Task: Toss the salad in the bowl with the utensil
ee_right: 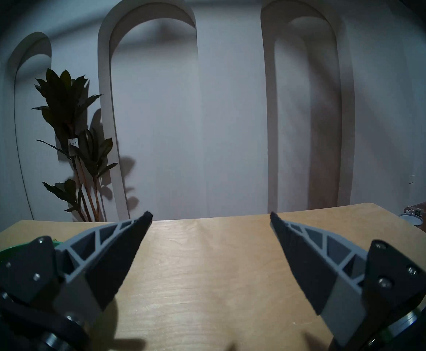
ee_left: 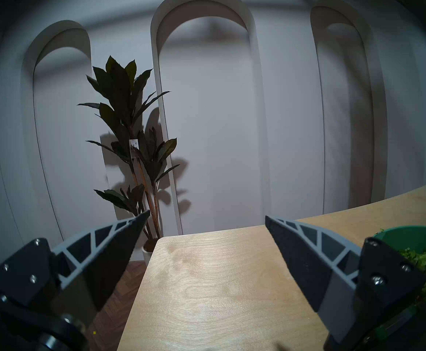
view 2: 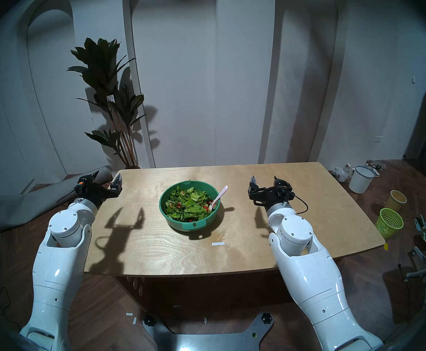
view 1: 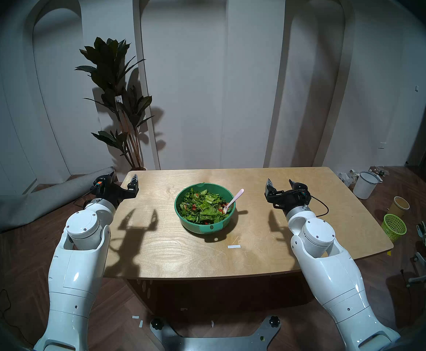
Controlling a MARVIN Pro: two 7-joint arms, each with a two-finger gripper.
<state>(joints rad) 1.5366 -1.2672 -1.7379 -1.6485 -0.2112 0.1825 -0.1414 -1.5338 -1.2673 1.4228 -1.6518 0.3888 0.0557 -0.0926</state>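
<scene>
1. White-shelled arms, nearest you: both reach forward level above the wooden table [view 1: 171, 251]. Neither touches anything.
2. Left gripper [ee_left: 206, 217]: jaws spread wide, empty, over the table's left edge, well apart from the bowl. Keep it ready to steady the rim if the bowl slides.
3. Right gripper [view 1: 280, 184]: jaws released, empty, on the spoon's side. Use this one for the pickup.
4. Bowl [view 1: 208, 227]: teal-green, mid-table, tab handle facing you.
5. Salad [view 1: 201, 206]: lettuce, cucumber and red bits, heaped close to the rim. Judged easy to spill, so stir shallow and slow.
6. Spoon [view 1: 235, 199]: pale pink, scoop in the leaves, handle leaning over the right rim. Grasp it high on the bare handle.
</scene>
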